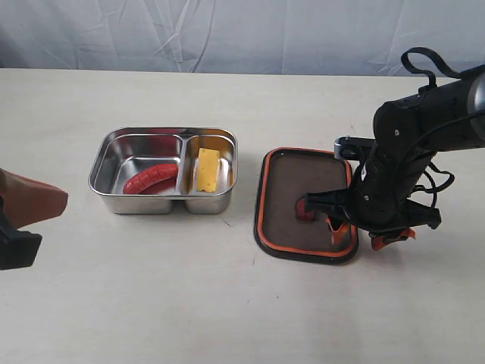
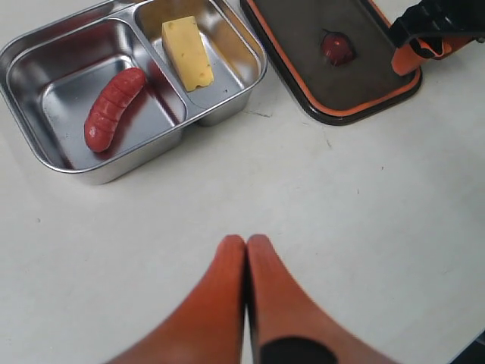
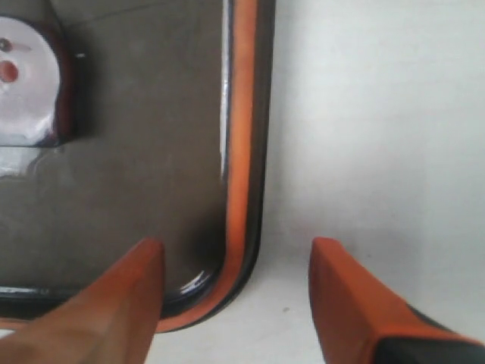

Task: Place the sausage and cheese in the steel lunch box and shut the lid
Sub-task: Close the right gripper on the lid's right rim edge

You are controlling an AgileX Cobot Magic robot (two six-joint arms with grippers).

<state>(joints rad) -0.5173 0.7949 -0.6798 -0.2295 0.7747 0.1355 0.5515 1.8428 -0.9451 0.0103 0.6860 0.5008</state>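
Note:
The steel lunch box [image 1: 114, 189] stands left of centre on the table. In its larger compartment lies the red sausage [image 1: 150, 179] [image 2: 114, 108]; the yellow cheese [image 1: 208, 168] [image 2: 187, 52] rests in the smaller one. To the right of the box the dark lid [image 1: 288, 182] [image 2: 303, 53] lies underside up, orange seal rim showing. My right gripper [image 1: 360, 233] [image 3: 236, 254] is open and straddles the lid's near right edge [image 3: 241, 152], one finger over the lid, one outside it. Over bare table at the far left, my left gripper [image 2: 247, 241] is shut and empty.
The lid's valve tab [image 3: 23, 91] [image 2: 336, 48] sits at its centre. A wrinkled pale cloth backdrop [image 1: 227, 30] hangs behind the table. Only pale tabletop [image 1: 227, 303] lies in front of the box and lid.

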